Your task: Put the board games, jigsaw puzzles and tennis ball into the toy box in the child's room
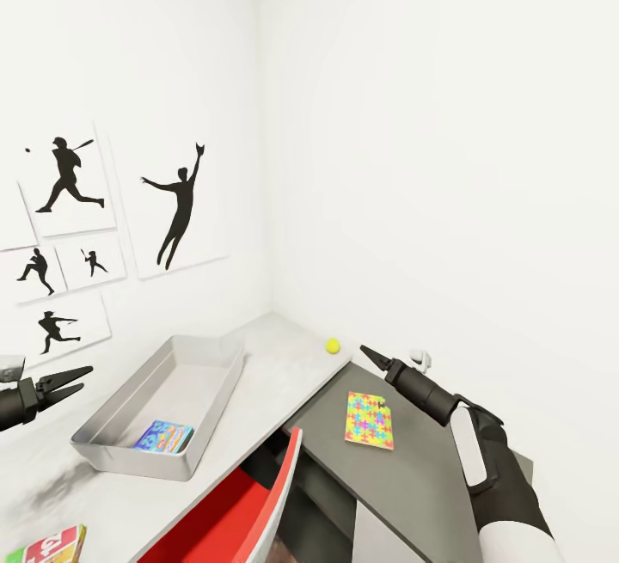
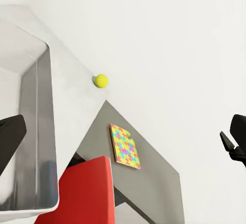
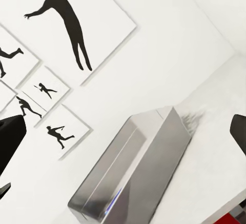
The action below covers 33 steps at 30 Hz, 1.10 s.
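Two arms are seen reaching over the table [image 1: 284, 357] in the head view. The left gripper [image 1: 76, 378] hangs at the near left, beside the toy box [image 1: 112, 421], and its dark fingers are spread a little with nothing between them. The right gripper [image 1: 371, 356] is held above the lower dark grey section of the table, near the wall; its tip looks narrow and pointed, but its fingers are parted with nothing between them.

The toy box, a shallow grey metal tray, is set on the pale slab top, angled toward the corner of the room. One blue board game [image 1: 163, 437] lies flat inside it at the near end. A tennis ball [image 1: 333, 345] rests on the pale top by the far edge, close to the wall, just beyond the right gripper. A jigsaw puzzle [image 1: 370, 419], a flat box printed with coloured pieces, lies on the dark section, apart from the tray. A red, green and yellow board game [image 1: 47, 546] lies on the pale top at the near left corner of the view.

A red chair back [image 1: 228, 511] is pushed up against the table front. Baseball silhouette pictures [image 1: 176, 206] are hung on the left wall.
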### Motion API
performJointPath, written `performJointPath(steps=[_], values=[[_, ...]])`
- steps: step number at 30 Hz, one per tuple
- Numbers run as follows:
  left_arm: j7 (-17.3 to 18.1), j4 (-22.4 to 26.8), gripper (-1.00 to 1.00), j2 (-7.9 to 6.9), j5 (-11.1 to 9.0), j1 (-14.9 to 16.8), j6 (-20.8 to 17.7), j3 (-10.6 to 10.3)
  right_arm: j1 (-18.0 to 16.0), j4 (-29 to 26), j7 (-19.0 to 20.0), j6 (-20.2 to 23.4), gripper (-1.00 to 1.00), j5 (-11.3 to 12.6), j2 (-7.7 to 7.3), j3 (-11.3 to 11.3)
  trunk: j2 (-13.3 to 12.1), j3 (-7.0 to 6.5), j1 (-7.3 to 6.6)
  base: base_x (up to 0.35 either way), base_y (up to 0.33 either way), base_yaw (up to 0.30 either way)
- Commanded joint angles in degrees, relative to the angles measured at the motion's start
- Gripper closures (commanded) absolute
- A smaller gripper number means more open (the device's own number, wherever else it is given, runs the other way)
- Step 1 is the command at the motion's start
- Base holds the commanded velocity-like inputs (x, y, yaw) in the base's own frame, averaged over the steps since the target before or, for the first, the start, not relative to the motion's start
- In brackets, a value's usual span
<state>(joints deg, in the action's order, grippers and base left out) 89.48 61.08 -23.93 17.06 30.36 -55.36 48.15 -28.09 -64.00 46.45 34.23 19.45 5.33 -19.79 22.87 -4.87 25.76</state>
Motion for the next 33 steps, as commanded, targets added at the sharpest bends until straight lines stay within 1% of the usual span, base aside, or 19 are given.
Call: performJointPath(steps=[1,12,18,27,33], values=[[0.52,0.02,-1.00,0.02,0.60,0.05,-0.57,0.10,-0.03,0.01,0.12,0.40,-1.00,0.23,0.07,-0.16,0.05,0.03,0.02,0.000,0.000,0.000],[0.52,0.01,-1.00,0.17,0.60,0.05,-0.54,-0.06,-0.03,-0.01,-0.03,0.39,-1.00,0.16,0.15,-0.16,0.05,0.03,0.02,0.000,0.000,0.000],[0.52,0.01,-1.00,0.19,0.60,0.05,-0.48,-1.50,-0.03,-0.05,-0.07,0.39,-1.00,0.15,0.34,-0.09,0.05,-0.04,0.02,0.000,0.000,-0.018],[0.52,0.01,-1.00,0.27,0.60,0.05,-0.30,-2.02,-0.03,-0.03,-0.05,0.47,-1.00,0.24,0.38,-0.12,0.05,-0.56,0.02,-0.007,0.001,-0.173],[0.52,0.01,-1.00,0.21,0.60,0.05,-0.23,-2.08,-0.03,-0.03,-0.10,0.48,-1.00,0.24,0.36,-0.16,0.05,-0.96,0.02,-0.156,0.073,-0.210]])
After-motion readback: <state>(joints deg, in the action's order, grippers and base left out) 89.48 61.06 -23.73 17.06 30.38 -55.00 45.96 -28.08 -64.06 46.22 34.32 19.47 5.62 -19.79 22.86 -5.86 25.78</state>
